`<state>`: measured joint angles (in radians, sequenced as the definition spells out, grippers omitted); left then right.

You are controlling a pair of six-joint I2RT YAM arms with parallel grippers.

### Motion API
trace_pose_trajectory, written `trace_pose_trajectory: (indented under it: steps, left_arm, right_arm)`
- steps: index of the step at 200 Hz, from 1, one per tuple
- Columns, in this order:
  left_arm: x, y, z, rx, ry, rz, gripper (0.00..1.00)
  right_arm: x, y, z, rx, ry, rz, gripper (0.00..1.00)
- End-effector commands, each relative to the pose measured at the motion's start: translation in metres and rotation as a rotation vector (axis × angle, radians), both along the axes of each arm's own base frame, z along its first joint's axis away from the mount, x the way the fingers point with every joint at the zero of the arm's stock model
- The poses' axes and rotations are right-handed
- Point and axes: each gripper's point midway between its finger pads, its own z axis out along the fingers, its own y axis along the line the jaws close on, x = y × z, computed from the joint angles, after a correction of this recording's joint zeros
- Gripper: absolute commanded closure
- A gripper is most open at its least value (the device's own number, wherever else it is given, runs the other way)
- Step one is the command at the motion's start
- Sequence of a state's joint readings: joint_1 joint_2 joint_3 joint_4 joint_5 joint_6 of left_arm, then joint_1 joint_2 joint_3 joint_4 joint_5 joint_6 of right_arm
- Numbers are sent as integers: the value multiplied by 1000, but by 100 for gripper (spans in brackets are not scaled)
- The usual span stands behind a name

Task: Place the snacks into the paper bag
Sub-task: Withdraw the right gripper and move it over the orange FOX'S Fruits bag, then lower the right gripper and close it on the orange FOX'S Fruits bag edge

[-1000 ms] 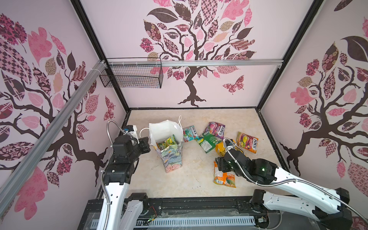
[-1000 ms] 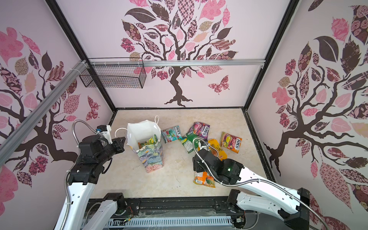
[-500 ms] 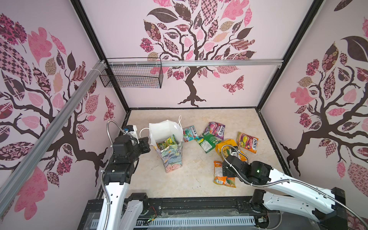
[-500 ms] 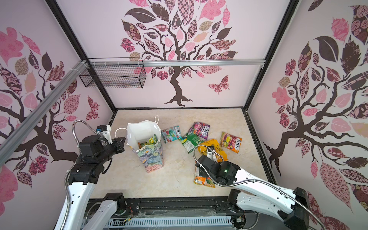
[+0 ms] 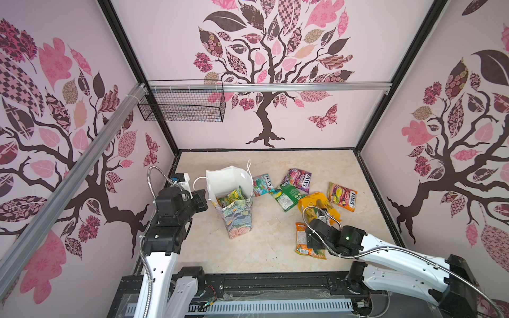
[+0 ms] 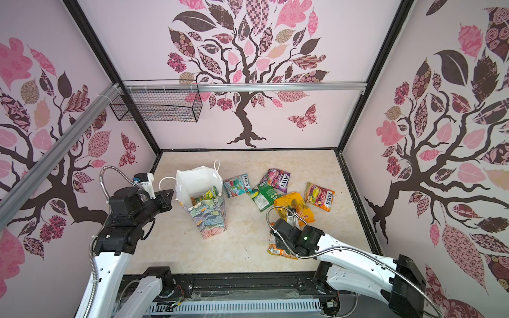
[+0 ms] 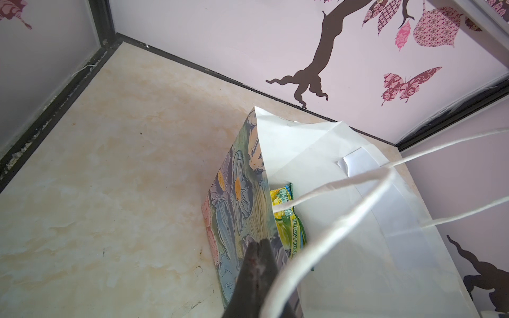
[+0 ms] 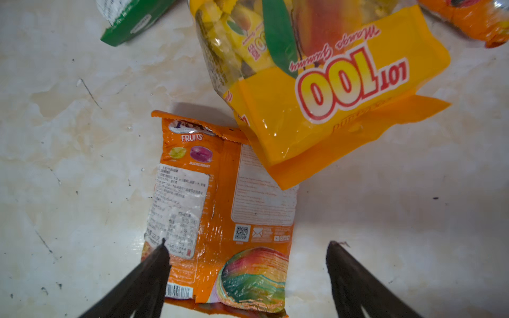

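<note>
arms first: my left arm (image 5: 165, 220) rises from the front left of the beige marbled desk (image 5: 264, 247), its wrist level with the top of the tall floral paper bag (image 5: 237, 217). the paper bag stands upright and open, white inside, left of the desk's middle. the left jaws are pressed together and, as far as i can see, pinch the bag's rim on the side facing that arm, beside a white cord handle (image 7: 330, 209). a yellow-green glossy pouch (image 7: 287, 225) sits inside.

my right arm (image 5: 385, 252) stretches low from the front right, wrist tipped down over a flat orange plastic pouch (image 8: 220, 214) marked "fruits", lying back-side up on the desk. the right jaws stand wide apart and hold nothing. one finger (image 8: 146, 275) hangs over the pouch's edge, the other over bare desk. a yellow-orange mango pouch (image 8: 330, 104) overlaps that pouch's far corner. a green pouch (image 5: 286, 196), a purple pouch (image 5: 300, 179), a teal pouch (image 5: 263, 184) and a second orange pouch (image 5: 343, 196) lie loose beyond.
</note>
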<state>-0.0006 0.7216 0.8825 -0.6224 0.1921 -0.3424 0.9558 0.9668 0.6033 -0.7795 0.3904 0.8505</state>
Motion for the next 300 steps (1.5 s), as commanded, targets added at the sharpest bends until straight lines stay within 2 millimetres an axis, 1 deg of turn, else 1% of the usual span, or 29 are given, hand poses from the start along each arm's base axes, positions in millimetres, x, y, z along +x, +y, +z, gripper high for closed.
trace_pose_trajectory:
  steps: [1, 18, 41, 60, 85, 107, 144, 175, 198, 209, 227, 239, 256, 271, 280, 294, 300]
  left_arm:
    - [-1, -1, 11, 3, -33, -10, 97]
    - [-1, -1, 11, 4, -32, -10, 97]
    - [-1, -1, 11, 4, -32, -11, 97]
    - [-1, -1, 11, 4, -32, -9, 97]
    - [-1, 0, 11, 4, -30, -6, 97]
    - [-1, -1, 10, 2, -30, -8, 97]
    - [-1, 0, 11, 2, -33, -7, 97]
    - [-1, 0, 11, 2, -33, -6, 97]
    - [-1, -1, 11, 3, -31, -8, 97]
    - [-1, 0, 11, 4, -33, -7, 97]
    - [-1, 0, 11, 4, -31, -6, 97]
    - [-1, 0, 12, 5, -33, -5, 97]
    - [-1, 1, 11, 7, -32, -3, 97]
    - [-1, 1, 12, 7, -34, -2, 97]
    - [-1, 1, 12, 7, -33, -2, 97]
    - [-1, 0, 13, 6, -34, -4, 97]
    - [-1, 0, 13, 6, -36, -4, 97]
  right_arm:
    - [2, 9, 0, 70, -1, -10, 10]
    - [0, 13, -8, 111, 16, -2, 10]
    - [-6, 24, -20, 171, 55, 31, 10]
    - [-10, 35, -24, 221, 78, 70, 11]
    - [-15, 45, -29, 256, 112, 102, 12]
    - [-17, 66, -28, 333, 137, 158, 15]
    - [-17, 110, -26, 504, 174, 235, 21]
    - [-9, 134, -18, 505, 192, 294, 23]
    - [-3, 147, -6, 485, 172, 349, 24]
    - [-2, 149, -1, 459, 158, 367, 26]
    - [-3, 143, 3, 378, 139, 376, 31]
    - [-10, 134, 1, 287, 146, 380, 32]
    - [-13, 115, 3, 164, 131, 335, 33]
    - [-12, 102, 9, 154, 101, 301, 33]
    - [-9, 94, 12, 154, 62, 276, 35]
    - [-8, 90, 17, 183, 28, 273, 40]
    - [-8, 86, 17, 177, 29, 265, 40]
